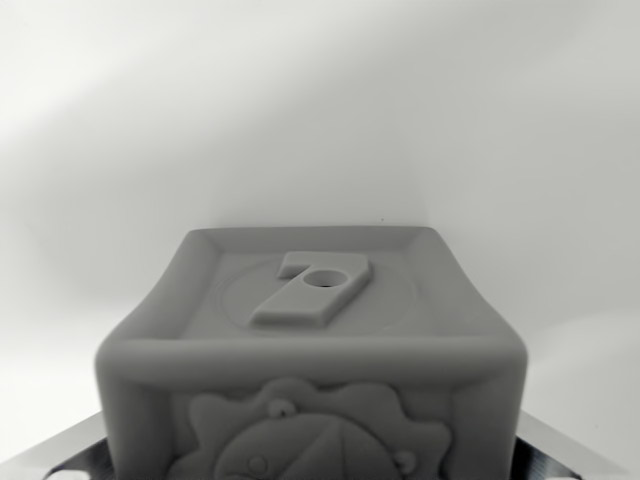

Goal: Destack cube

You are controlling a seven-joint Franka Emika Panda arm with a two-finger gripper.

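Observation:
A grey cube (312, 340) fills the lower middle of the wrist view, very close to the camera. Its top face carries a raised figure 7 (312, 290) with a small round hole, inside a shallow ring. The face toward the camera shows a raised flower-like relief (315, 440). My gripper (312, 445) straddles the cube, with one finger (65, 455) pressed against its left side and the other finger (575, 450) against its right side, so it is shut on the cube. Whatever lies under the cube is hidden, and no other cube shows.
A plain white surface and white backdrop (320, 110) lie behind the cube, with a soft shadow band across the upper left. No other object is in view.

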